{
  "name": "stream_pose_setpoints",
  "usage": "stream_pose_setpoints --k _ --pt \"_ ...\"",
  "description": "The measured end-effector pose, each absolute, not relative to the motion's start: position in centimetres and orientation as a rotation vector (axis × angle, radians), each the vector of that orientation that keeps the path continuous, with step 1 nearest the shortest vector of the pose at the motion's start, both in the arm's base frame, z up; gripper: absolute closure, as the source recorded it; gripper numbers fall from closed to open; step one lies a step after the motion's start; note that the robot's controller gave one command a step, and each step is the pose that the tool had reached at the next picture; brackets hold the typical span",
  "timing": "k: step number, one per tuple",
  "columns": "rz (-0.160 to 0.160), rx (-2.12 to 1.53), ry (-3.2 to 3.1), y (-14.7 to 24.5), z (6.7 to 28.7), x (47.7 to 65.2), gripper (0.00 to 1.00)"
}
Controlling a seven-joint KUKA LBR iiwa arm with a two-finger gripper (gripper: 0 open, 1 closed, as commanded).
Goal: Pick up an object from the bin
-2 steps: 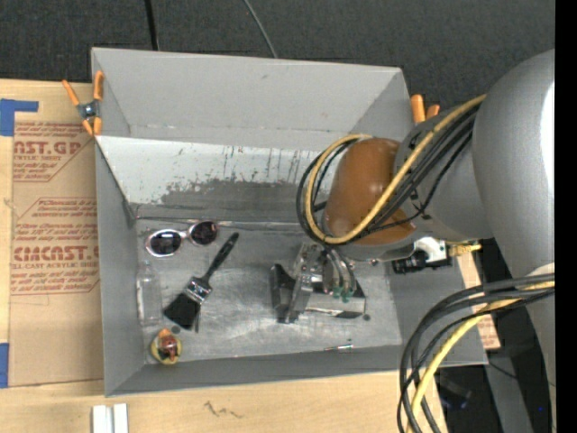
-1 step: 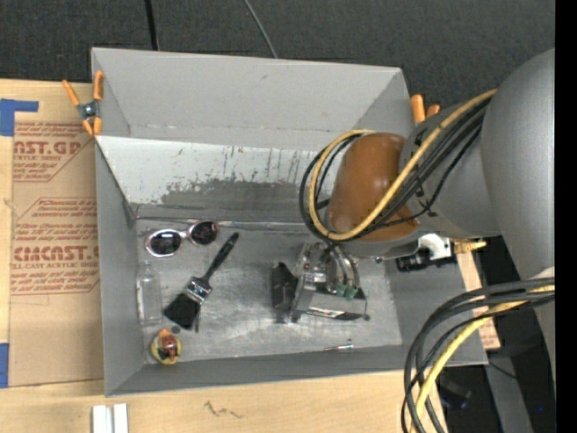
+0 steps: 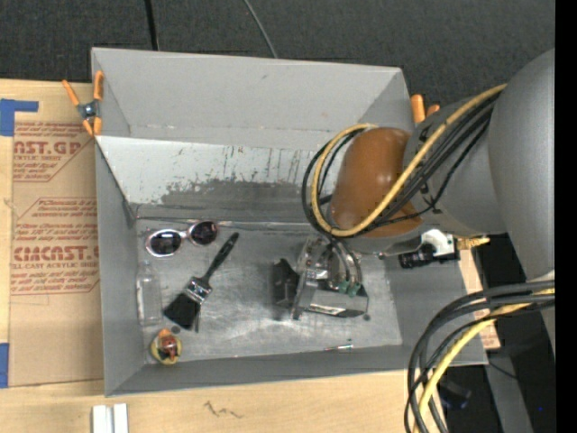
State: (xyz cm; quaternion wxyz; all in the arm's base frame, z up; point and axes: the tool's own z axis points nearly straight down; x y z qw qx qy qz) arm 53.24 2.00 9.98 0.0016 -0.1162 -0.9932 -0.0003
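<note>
Currently the claw [image 3: 326, 276] sits low on the bin [image 3: 243, 152] floor; whether it is open or closed cannot be told.
Likely pick: a small black block [image 3: 285, 282] just beside the claw, on the side away from the arm. A flat piece with a green bit [image 3: 338, 307] lies right below the claw. Risks, as judged: closing may nudge the block aside, catch both items, or scrape the flat piece along the floor. Farther out, the black brush [image 3: 200, 282], sunglasses [image 3: 180, 238] and orange ball [image 3: 166, 346] lie well apart, so there is little chance of snagging them.
</note>
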Motion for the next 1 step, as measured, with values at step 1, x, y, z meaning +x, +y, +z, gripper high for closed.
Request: stream_pose_setpoints --k 1 --pt "-0.001 -0.365 -3.118 2.0 10.61 53.27 1.0"
